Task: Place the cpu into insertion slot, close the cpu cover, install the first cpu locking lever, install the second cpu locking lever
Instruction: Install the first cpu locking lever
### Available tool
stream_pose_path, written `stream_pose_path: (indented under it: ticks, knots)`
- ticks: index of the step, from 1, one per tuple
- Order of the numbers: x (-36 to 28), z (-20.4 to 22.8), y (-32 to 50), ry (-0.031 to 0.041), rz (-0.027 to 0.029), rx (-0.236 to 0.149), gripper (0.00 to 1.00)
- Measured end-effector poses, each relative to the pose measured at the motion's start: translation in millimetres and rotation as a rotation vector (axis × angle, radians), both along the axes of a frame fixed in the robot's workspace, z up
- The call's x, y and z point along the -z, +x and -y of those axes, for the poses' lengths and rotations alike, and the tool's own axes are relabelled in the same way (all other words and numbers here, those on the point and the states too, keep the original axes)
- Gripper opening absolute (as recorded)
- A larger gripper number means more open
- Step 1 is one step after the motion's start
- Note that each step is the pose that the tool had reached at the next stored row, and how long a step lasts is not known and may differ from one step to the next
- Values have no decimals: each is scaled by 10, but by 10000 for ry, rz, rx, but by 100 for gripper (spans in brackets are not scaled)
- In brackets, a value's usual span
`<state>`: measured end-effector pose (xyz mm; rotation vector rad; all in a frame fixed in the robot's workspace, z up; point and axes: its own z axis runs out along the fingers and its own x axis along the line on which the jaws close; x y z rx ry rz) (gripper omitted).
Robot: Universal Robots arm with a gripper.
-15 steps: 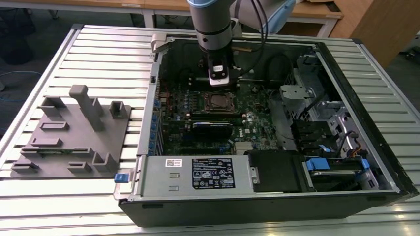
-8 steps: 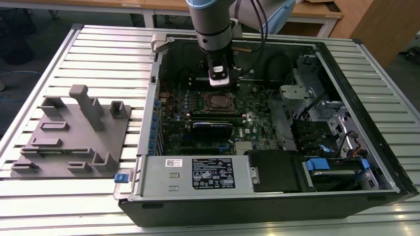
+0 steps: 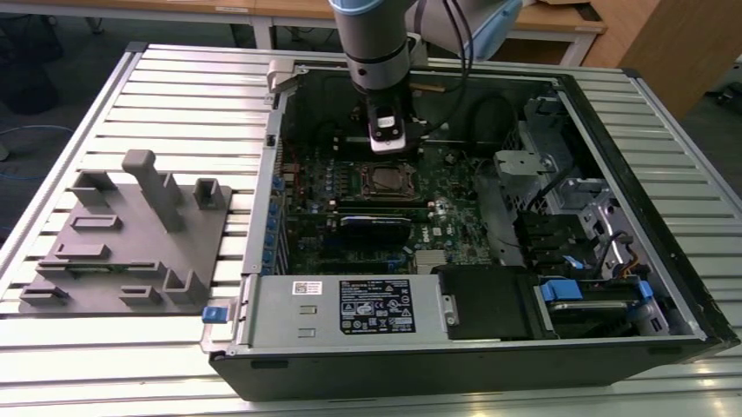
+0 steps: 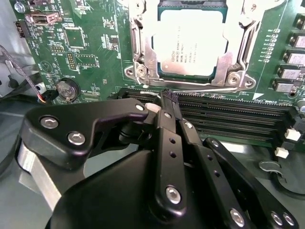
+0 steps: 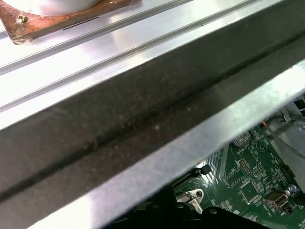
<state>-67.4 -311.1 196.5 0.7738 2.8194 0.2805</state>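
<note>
The cpu [image 4: 188,43], a flat square chip with a silver-grey top, lies in the insertion slot [image 3: 388,181] on the green motherboard. The cpu cover [image 4: 143,57], a silver frame, lies flat around the chip. A thin wire locking lever [image 4: 209,88] runs along the socket edge nearest my gripper. My gripper [image 4: 169,98] is shut, its black fingertips pressed together right at that wire, just off the socket's rim. In the exterior view my gripper [image 3: 388,149] hangs straight down inside the open case, at the socket's far edge.
Long black card slots [image 4: 228,114] run beside my fingers. A coin battery [image 4: 66,89] sits off to one side. The power supply box [image 3: 347,304] fills the case's near end, and a grey fixture block [image 3: 128,234] stands on the slatted table at the exterior view's left. The case wall [image 5: 143,119] crosses the first wrist view.
</note>
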Motion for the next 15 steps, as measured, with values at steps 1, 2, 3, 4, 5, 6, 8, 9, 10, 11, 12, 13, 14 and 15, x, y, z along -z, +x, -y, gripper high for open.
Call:
stream_pose_path:
  ticks: [1, 2, 3, 4, 5, 6, 8, 9, 10, 11, 12, 13, 14, 15]
  knots:
    - [0, 0, 4, -23, 1, -1, 11]
    - [1, 0, 8, -42, 1, 0, 11]
    - [1, 1, 12, -55, 1, 0, 11]
    - [2, 1, 16, -64, 2, -1, 11]
    - [3, 1, 18, -70, 1, -1, 11]
    - [4, 1, 18, -75, 0, 0, 11]
    - [5, 1, 19, -76, -1, -3, 11]
    - [5, 1, 19, -75, 0, -4, 11]
    - [6, 1, 19, -75, 1, -5, 11]
    - [6, 1, 19, -74, 1, -5, 11]
    - [6, 1, 18, -67, 5, -6, 11]
    - [6, 1, 14, -60, 12, -5, 11]
    - [6, 1, 7, -50, 21, -5, 11]
    - [6, 1, 1, -33, 30, -5, 11]
